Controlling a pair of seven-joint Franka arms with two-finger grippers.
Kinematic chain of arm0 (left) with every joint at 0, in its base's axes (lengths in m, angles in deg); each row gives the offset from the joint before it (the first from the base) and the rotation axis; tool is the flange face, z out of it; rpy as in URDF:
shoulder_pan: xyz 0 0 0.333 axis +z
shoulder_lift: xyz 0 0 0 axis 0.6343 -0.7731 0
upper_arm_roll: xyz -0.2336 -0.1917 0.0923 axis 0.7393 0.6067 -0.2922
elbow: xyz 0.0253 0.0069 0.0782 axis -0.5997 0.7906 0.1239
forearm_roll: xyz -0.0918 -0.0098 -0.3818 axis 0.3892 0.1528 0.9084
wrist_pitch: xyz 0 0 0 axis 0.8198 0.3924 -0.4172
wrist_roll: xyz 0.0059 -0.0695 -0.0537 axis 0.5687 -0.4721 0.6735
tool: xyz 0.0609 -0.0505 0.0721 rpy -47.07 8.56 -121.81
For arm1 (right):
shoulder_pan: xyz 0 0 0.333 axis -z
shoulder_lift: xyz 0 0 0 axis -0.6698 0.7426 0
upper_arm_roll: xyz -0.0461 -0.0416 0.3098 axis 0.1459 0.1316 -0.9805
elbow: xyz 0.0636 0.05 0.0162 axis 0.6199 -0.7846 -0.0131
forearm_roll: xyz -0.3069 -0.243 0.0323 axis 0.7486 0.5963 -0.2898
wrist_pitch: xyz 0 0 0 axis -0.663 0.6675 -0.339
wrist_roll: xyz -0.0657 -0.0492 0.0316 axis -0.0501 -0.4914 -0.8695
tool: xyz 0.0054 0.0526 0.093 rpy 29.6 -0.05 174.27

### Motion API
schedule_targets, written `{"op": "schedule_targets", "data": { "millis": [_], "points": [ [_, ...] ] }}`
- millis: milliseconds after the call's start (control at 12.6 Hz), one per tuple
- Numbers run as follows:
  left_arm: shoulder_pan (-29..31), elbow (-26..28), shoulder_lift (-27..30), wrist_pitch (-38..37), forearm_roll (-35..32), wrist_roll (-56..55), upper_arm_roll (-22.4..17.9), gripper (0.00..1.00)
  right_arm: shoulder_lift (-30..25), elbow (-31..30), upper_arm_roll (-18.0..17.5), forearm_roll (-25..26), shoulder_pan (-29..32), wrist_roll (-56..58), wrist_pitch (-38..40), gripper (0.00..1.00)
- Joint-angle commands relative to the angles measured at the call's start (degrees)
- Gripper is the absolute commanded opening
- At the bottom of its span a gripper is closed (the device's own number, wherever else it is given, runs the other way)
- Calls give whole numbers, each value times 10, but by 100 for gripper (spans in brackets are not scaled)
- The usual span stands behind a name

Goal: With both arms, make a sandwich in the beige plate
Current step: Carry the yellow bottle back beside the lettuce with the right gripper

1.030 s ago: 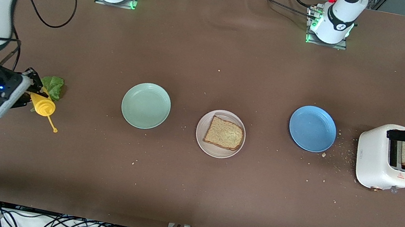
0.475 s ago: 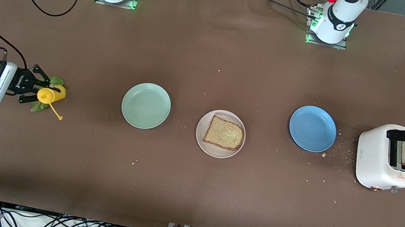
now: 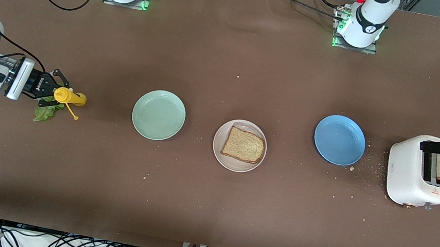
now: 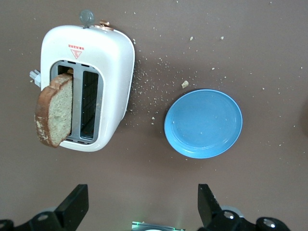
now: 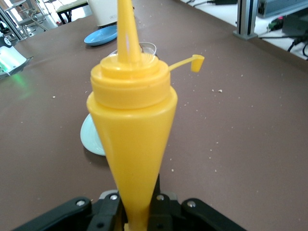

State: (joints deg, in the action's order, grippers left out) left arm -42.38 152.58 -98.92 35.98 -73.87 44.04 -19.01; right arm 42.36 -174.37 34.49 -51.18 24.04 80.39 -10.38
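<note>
The right gripper [image 3: 51,88] pinches a yellow bottle [image 3: 69,96] above a lettuce leaf [image 3: 44,110], toward the right arm's end of the table [image 3: 196,209] from the beige plate [image 3: 217,155]. One bread slice [image 3: 244,145] lies on that plate. The left gripper [image 4: 142,207], spread wide, hovers near the toaster [image 4: 113,72], which holds another slice [image 4: 55,109].

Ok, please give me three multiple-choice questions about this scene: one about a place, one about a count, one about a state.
1. Where is the second bread slice?
A. in the toaster
B. on the blue plate
C. on the table

2. How many plates are on the table?
A. two
B. three
C. four

3. What is the right gripper doing?
A. hanging open
B. gripping the yellow squeeze bottle
C. gripping the lettuce leaf

Answers: 1 A, it stands up from a slot. 2 B, mint-green, beige, blue. 3 B, its fingers clamp the bottle's base.
</note>
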Motion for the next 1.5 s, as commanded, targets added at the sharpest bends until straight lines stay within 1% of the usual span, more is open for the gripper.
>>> {"op": "schedule_targets", "data": {
  "millis": [0, 238, 396, 475, 871, 950, 1030, 1109, 1188, 1347, 1426],
  "points": [
    [1, 5, 8, -4, -10, -6, 5, 100, 17, -23, -2, -58, 5, 53, 17, 0],
    [1, 5, 8, -4, -10, -6, 5, 100, 47, -24, -2, -103, 6, 87, 35, 0],
    [1, 5, 8, -4, -10, -6, 5, 100, 86, -23, -3, -155, 6, 112, 67, 0],
    [1, 5, 8, -4, -10, -6, 5, 100, 100, -21, -4, -171, 5, 125, 73, 0],
    [1, 4, 8, -4, -10, -6, 5, 100, 138, -12, -9, -201, 7, 160, 74, 0],
    [1, 5, 9, -4, -10, -6, 4, 100, 138, -12, -9, -204, 6, 161, 74, 0],
    [1, 4, 8, -4, -10, -6, 5, 100, 138, -9, -9, -204, 6, 156, 73, 17],
    [1, 5, 8, -4, -10, -6, 4, 100, 138, -8, -9, -204, 6, 150, 73, 42],
    [1, 4, 8, -4, -10, -6, 5, 100, 138, -5, -9, -204, 6, 147, 73, 55],
    [1, 5, 8, -4, -11, -6, 5, 100, 138, -5, -10, -203, 6, 139, 73, 73],
    [1, 5, 8, -4, -10, -6, 4, 100, 138, -4, -9, -202, 6, 127, 74, 79]
  ]
}}
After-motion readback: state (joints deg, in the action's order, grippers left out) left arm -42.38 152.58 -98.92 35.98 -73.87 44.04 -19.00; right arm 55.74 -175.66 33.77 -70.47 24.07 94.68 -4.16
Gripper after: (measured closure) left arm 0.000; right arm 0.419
